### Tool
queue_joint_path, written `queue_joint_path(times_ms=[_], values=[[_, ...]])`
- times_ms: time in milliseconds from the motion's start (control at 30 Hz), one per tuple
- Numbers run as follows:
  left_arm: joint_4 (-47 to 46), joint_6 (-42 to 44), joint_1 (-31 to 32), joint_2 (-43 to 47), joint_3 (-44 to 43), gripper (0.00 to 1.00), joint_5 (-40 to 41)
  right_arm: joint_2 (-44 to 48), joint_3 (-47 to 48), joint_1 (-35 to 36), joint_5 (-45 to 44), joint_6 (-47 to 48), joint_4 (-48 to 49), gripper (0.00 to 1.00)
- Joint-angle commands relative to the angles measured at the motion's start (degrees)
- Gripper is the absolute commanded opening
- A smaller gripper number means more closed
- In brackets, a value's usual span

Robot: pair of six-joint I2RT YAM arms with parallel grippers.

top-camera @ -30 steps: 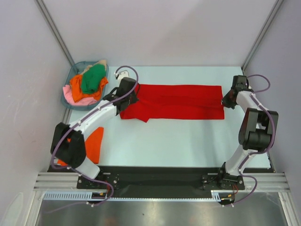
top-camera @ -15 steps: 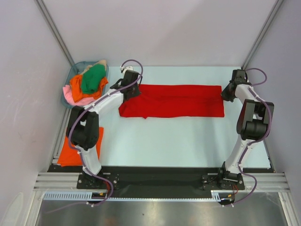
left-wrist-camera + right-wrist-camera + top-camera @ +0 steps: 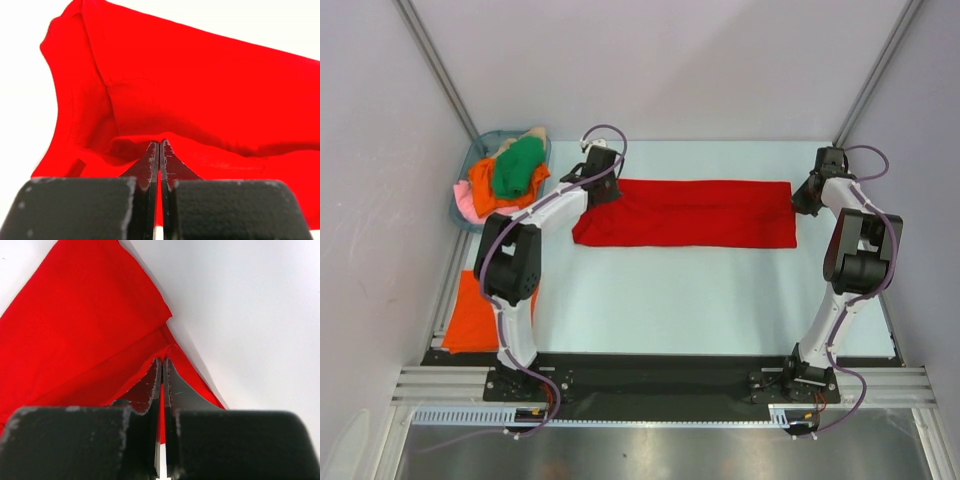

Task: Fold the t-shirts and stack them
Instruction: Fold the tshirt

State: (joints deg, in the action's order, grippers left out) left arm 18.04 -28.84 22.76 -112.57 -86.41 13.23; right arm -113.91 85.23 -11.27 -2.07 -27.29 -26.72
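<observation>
Off to the left of my left gripper [image 3: 603,188], the blue-grey basket [image 3: 478,152] holds the waiting heap: green t-shirt [image 3: 517,168] on top, with orange, pink and a bit of beige under it. Nearer me on that side, a folded orange t-shirt [image 3: 465,320] lies flat on the surface [image 3: 700,290].

A second ago the left gripper sat nearer me and a loose flap of the red t-shirt [image 3: 690,213] hung out on its near side. I have since carried that corner toward the far edge, so the flap is gone and the red t-shirt lies as a tidy long band between my two grippers. The left wrist view shows the left gripper's fingers [image 3: 152,157] pressed together on a ridge of red cloth.

At the other end, the right gripper [image 3: 807,198] has crept slightly farther away too, and its jaws are clamped on the red corner, with cloth showing between them.

I judge the lengthwise fold is down; letting go and folding it across comes next.
</observation>
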Motion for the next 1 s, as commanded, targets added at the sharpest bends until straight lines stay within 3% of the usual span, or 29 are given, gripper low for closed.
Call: queue_joint_path(times_ms=[0, 433, 533, 567, 667, 733, 767, 867, 967], values=[[-1.34, 1.59, -0.53, -0.8, -3.5, 0.0, -0.58, -0.79, 2.66, -0.6, -0.39, 0.83, -0.18, 0.0], [-0.73, 1.51, -1.49, -4.4, -7.63, 0.01, -0.93, -2.37, 4.42, -1.13, -0.57, 1.18, -0.88, 0.02], [-0.2, 1.33, -1.93, -5.28, -8.51, 0.0, -0.93, -3.42, 5.56, -1.21, 0.39, 2.41, -0.88, 0.17], [-0.2, 1.16, -2.02, -5.46, -8.6, 0.01, -0.84, -3.95, 5.99, -1.21, 0.57, 3.2, -1.05, 0.28], [0.67, 1.51, -2.64, -6.08, -9.39, 0.11, -0.4, -4.13, 7.84, -1.39, -3.2, 6.28, -3.07, 0.43], [2.6, 1.94, -2.72, -6.52, -10.96, 0.17, -0.14, -1.94, 6.71, -1.3, -4.17, 7.59, -3.6, 0.48], [3.57, 2.21, -2.72, -6.78, -11.75, 0.28, -0.05, -0.28, 5.66, -0.78, -4.7, 7.95, -3.43, 0.52], [6.3, 3.0, -2.55, -3.73, -12.38, 0.48, 2.67, 6.84, -2.33, 0.19, -4.54, 7.95, -1.67, 0.57], [7.36, 2.3, -2.46, 0.41, -9.49, 0.52, 2.59, 12.38, -9.44, 0.37, -3.91, 8.04, -0.09, 0.63]])
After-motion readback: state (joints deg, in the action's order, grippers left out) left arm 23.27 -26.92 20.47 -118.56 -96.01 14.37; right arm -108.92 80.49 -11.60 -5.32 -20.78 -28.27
